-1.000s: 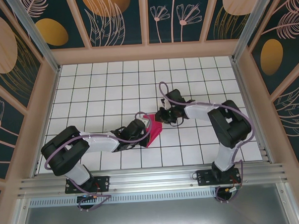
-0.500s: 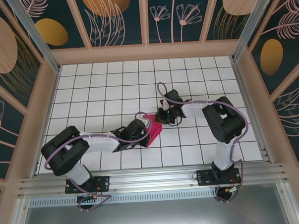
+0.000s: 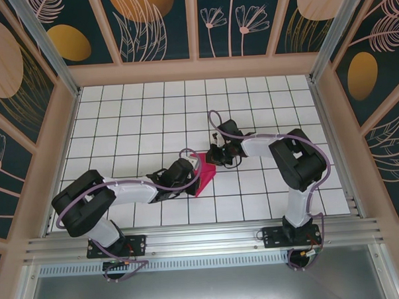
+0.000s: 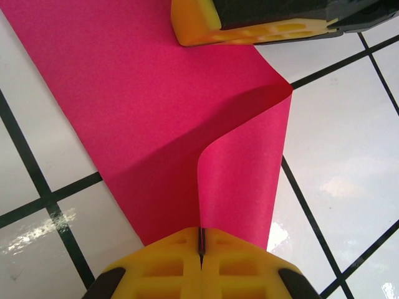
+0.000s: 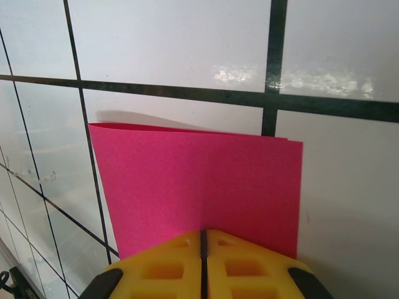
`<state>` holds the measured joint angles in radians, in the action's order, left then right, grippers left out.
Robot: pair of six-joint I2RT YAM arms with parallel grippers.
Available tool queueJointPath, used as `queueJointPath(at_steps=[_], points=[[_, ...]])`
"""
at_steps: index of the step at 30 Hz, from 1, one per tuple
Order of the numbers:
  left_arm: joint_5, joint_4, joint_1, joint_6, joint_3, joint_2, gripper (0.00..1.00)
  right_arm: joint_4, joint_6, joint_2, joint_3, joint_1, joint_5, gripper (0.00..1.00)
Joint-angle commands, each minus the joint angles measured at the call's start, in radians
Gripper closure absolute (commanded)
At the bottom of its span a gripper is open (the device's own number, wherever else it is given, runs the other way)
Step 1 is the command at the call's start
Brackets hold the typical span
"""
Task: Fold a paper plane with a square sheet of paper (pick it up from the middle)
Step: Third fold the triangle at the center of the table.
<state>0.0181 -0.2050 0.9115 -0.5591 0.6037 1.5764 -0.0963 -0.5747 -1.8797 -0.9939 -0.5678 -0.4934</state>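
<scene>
The square sheet of paper [image 3: 204, 175] is magenta-pink and lies folded on the white tiled floor between my two grippers. In the left wrist view one flap of the paper [image 4: 243, 168] curls up off the flat layer, and its edge runs into the slit of my left gripper [image 4: 201, 240], which is shut on it. My right gripper [image 5: 202, 240] is nearly shut, with its tips down on the near edge of the flat, two-layered paper [image 5: 199, 180]. One yellow finger of the right gripper [image 4: 249, 22] rests on the far part of the sheet. In the top view the left gripper [image 3: 193, 170] and right gripper [image 3: 214, 157] sit close together.
Both arms reach inward over the middle of the gridded floor [image 3: 145, 119]. Wooden walls with dark floral panels [image 3: 196, 63] enclose the table on three sides. An aluminium rail [image 3: 203, 242] runs along the near edge by the arm bases.
The right gripper has nearly closed and slid slightly left onto the paper, and the right arm's elbow has swung in. The left gripper has kept its hold.
</scene>
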Motion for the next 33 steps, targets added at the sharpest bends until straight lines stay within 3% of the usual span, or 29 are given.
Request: queueJointPath(at_steps=[1, 13, 20, 23, 27, 33], points=[[0.005, -0.001, -0.004, -0.016, -0.011, 0.02, 0.98, -0.065, 0.016, -0.029, 0.01, -0.012, 0.069, 0.89], [0.026, -0.018, -0.004, -0.047, -0.026, 0.038, 0.98, -0.067, 0.01, 0.002, -0.003, -0.012, 0.065, 0.87], [0.038, -0.039, -0.004, -0.061, -0.049, 0.034, 0.98, 0.003, -0.033, 0.181, 0.028, 0.015, 0.071, 0.84], [0.039, -0.045, -0.004, -0.064, -0.048, 0.033, 0.98, 0.043, -0.059, 0.27, 0.089, 0.016, 0.052, 0.9], [0.039, -0.033, -0.005, -0.052, -0.036, 0.034, 0.98, 0.138, -0.13, 0.341, 0.224, 0.008, -0.019, 0.92], [0.045, -0.029, -0.004, -0.047, -0.032, 0.039, 0.98, 0.256, -0.216, 0.349, 0.337, -0.071, -0.047, 0.93]])
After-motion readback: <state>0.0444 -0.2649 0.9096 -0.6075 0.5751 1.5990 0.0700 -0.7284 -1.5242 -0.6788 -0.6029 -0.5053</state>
